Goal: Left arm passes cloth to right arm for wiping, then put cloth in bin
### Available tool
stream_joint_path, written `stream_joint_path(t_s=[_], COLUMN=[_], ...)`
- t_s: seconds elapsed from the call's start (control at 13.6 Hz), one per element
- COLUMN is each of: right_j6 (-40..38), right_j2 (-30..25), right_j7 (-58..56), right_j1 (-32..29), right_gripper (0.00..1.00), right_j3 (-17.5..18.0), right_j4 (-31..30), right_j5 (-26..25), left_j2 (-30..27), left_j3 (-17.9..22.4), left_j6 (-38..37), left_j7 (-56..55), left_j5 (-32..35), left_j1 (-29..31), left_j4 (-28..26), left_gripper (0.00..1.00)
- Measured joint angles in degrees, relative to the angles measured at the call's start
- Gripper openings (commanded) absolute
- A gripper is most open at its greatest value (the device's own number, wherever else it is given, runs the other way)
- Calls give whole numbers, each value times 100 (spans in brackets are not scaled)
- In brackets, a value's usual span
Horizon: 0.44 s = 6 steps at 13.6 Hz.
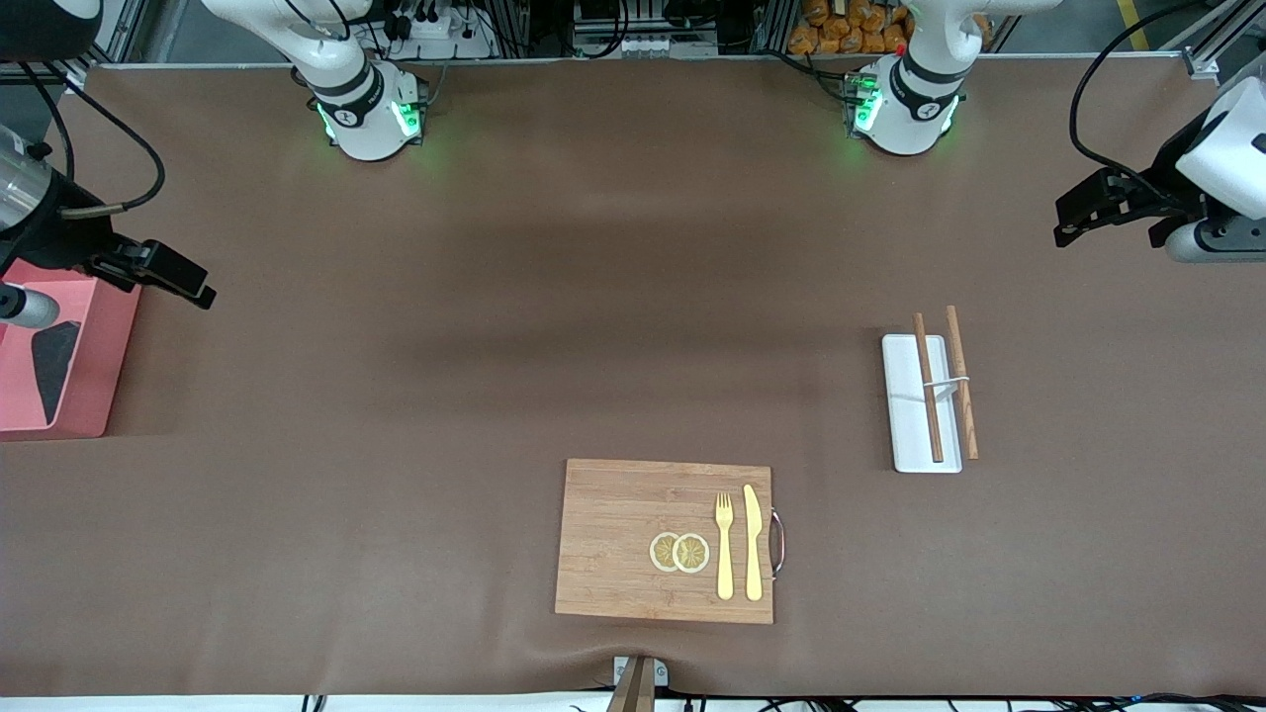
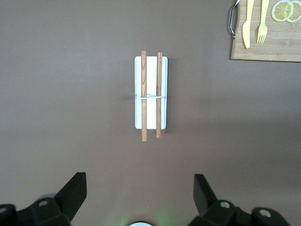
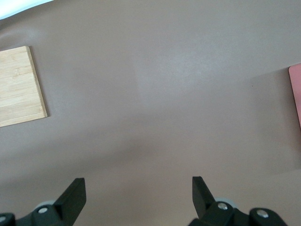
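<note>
Cloth (image 1: pixel 51 368), a small dark grey rag, lay inside the salmon-pink plastic bin (image 1: pixel 84 396) at the right arm's end of the brown table (image 1: pixel 495 326). It rested against the bin's floor, and part of the bin was hidden by the arm above it.

The right arm's black gripper (image 1: pixel 173 277) hung in the air over the table just beside the bin. Its jaws stood wide apart and held nothing. In the right wrist view its two black fingers (image 3: pixel 75 197) showed far from each other with bare table between them.

The left arm's black gripper (image 1: pixel 1088 213) hung over the table at the left arm's end, well apart from the cloth. Its jaws were wide too, and they were empty.

A flat white tray (image 1: pixel 905 425) sat near the left arm's end, with two brown wooden sticks (image 1: pixel 928 388) laid along it. One stick lay on the tray's edge.

A light wooden board (image 1: pixel 613 539) with a metal handle sat nearer to the front camera than the tray. On it lay two round yellow slices (image 1: pixel 679 552), a yellow fork (image 1: pixel 724 546) and a yellow knife (image 1: pixel 753 542), side by side.
</note>
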Motion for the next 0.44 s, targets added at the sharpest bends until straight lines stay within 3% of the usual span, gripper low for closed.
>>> stream_joint_path(t_s=[0.44], right_j6=[7], right_j2=[0], right_j7=[-8], right_j1=[3], right_gripper=[100], right_j3=[8], right_j4=[43], right_j5=[-215], left_j2=[0], left_j3=[2], left_j6=[0], left_j7=[0], left_j5=[-84], left_j1=[16], left_j4=[5], left_gripper=[100])
